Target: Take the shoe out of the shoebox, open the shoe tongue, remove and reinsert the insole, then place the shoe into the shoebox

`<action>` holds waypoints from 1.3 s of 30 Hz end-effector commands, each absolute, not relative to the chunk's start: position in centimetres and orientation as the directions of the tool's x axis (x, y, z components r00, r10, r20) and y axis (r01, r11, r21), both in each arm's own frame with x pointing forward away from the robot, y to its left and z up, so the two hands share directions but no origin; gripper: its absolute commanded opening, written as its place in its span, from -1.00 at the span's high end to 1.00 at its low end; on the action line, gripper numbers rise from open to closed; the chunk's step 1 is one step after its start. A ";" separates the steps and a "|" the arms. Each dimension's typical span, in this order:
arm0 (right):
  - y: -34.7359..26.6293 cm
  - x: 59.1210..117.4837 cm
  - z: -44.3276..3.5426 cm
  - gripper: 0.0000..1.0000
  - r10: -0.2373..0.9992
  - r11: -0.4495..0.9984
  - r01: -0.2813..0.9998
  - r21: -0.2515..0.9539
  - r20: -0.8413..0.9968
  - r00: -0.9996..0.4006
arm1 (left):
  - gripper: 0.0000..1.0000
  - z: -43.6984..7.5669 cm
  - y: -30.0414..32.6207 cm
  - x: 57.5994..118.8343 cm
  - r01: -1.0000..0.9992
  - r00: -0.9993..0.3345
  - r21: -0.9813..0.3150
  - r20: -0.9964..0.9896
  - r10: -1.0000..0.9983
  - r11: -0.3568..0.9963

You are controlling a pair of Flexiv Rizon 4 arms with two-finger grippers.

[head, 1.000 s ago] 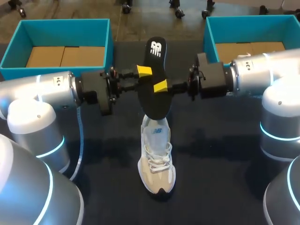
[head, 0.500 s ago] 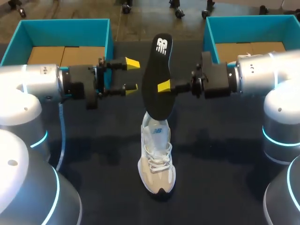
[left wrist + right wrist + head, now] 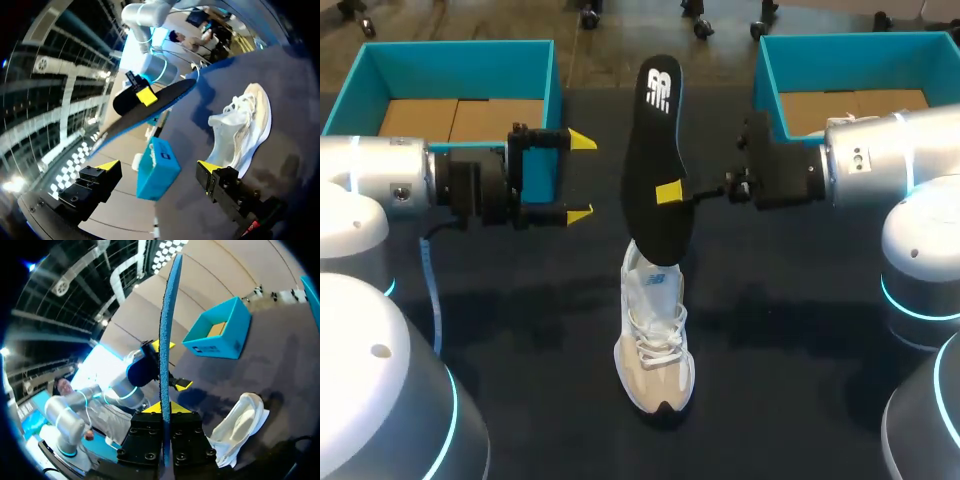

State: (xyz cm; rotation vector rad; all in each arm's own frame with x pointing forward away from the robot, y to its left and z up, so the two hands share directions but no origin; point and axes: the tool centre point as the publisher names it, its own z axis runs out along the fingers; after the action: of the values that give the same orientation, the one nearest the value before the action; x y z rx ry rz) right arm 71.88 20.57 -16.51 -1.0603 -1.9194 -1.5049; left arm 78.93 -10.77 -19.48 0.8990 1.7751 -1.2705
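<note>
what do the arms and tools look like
The left arm and right arm are rounded silver-grey tubes with white joint caps and glowing cyan rings. The left tool and right tool are black and blocky, with bright yellow fingertips. A pale blue cable runs beside the left arm.

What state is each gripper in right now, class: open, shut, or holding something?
Left gripper: open, holding nothing.
Right gripper: shut on the insole.
</note>
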 end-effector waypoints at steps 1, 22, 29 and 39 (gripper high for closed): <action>21.1 72.9 -16.2 1.00 0.247 0.139 0.774 0.617 0.736 -0.631 | -1.00 -19.7 -10.9 78.7 0.792 -0.589 -0.541 -0.799 0.121 0.281; 20.6 73.6 -16.8 1.00 0.248 0.153 0.745 0.650 0.704 -0.665 | -1.00 -19.7 -10.3 77.9 0.727 -0.666 -0.594 -0.732 0.143 0.344; 19.7 75.4 -17.9 1.00 0.197 0.200 0.637 0.745 0.606 -0.771 | -1.00 -20.3 -9.2 75.8 0.575 -0.795 -0.669 -0.592 0.130 0.470; 20.0 76.4 -19.9 1.00 0.125 0.215 0.574 0.790 0.560 -0.819 | -1.00 -23.3 -8.3 73.7 0.393 -0.892 -0.696 -0.448 0.064 0.601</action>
State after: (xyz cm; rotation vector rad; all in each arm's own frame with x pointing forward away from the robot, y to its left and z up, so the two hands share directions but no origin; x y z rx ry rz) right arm 75.84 19.37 -19.17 -0.6642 -2.1337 -1.6240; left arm 74.41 -7.98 -23.23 0.3922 2.4283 -1.2767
